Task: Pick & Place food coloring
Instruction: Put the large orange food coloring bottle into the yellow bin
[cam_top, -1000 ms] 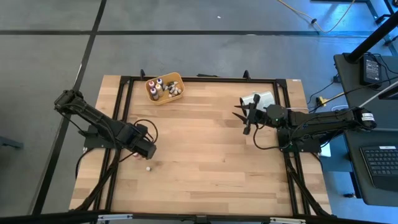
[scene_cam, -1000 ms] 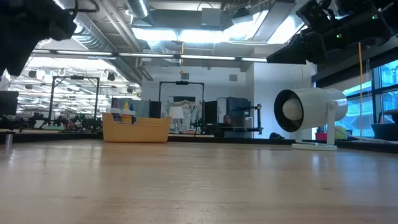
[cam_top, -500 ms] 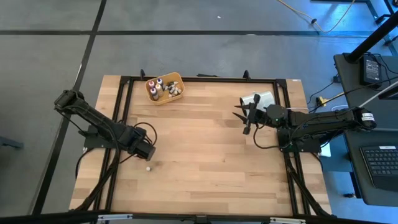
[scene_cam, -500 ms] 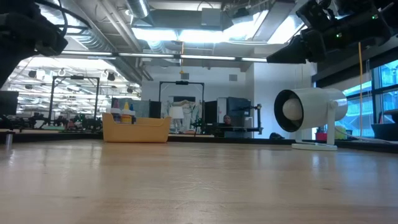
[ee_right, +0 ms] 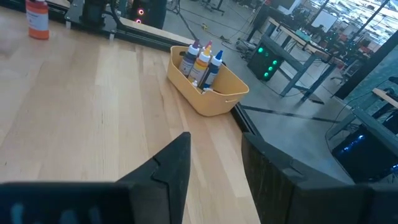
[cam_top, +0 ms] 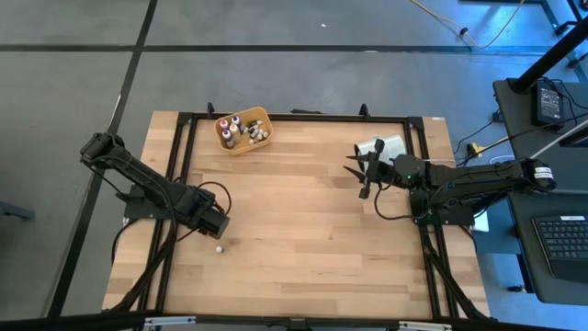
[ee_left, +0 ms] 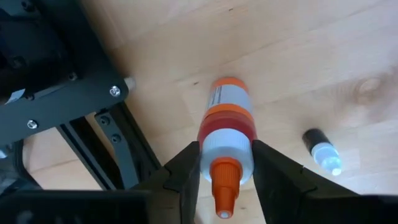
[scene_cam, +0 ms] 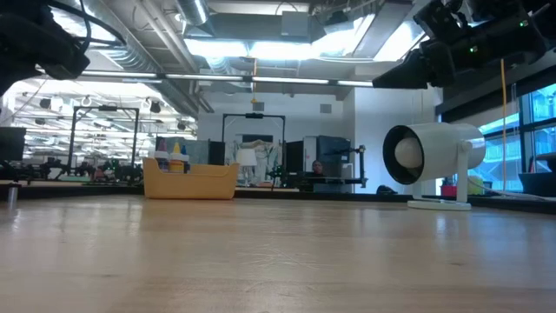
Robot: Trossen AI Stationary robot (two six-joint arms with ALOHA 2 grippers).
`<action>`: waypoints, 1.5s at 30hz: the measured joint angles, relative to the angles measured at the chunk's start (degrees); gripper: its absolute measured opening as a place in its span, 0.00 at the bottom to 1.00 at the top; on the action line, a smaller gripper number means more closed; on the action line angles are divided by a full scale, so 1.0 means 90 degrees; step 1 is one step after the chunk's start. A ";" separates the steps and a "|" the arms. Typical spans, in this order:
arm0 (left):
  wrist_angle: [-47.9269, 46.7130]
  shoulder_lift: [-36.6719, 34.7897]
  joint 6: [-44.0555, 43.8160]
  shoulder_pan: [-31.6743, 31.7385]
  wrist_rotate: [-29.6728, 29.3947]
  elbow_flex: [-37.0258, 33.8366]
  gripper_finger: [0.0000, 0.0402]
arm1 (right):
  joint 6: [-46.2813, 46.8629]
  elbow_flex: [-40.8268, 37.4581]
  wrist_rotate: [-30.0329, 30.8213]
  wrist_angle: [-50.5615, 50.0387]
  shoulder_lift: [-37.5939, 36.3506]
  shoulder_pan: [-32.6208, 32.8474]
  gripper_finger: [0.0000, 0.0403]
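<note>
The high view looks straight down on the whole tabletop (cam_top: 303,230). The low view sits at tabletop height, facing level across toward the yellow tray (scene_cam: 189,181) at middle left. The left wrist view hangs close above the wood; the right wrist view looks slantwise along it, sharing that tray.

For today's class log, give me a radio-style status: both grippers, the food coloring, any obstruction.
Left gripper fingers closed on orange bottle, low at table's left. Right gripper idle, empty, at right. Second small bottle standing loose beside; others in yellow tray. Path clear.
</note>
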 joint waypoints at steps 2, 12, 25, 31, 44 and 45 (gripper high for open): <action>0.0000 0.0000 0.0116 0.0000 0.0089 0.0000 0.29 | -0.0002 0.0000 0.0000 0.0000 0.0000 0.0001 0.36; 0.0470 -0.0121 0.1159 0.0535 -0.0178 0.0000 0.30 | -0.0049 0.0000 0.0002 0.0000 0.0000 0.0002 0.36; 0.2489 -0.0765 0.5752 0.3679 -0.1219 0.0191 0.28 | -0.0070 0.0000 0.0002 0.0000 0.0000 0.0001 0.36; 0.2291 -0.0591 0.7730 0.5111 -0.1351 0.1274 0.28 | -0.0073 0.0000 0.0002 0.0010 0.0000 0.0002 0.36; 0.0833 0.0885 0.9029 0.7022 -0.1433 0.2487 0.29 | -0.0097 -0.0001 0.0005 0.0012 0.0000 0.0002 0.36; 0.0825 0.0992 0.9095 0.7083 -0.1387 0.2515 0.29 | -0.0097 -0.0002 0.0005 0.0012 0.0000 0.0002 0.36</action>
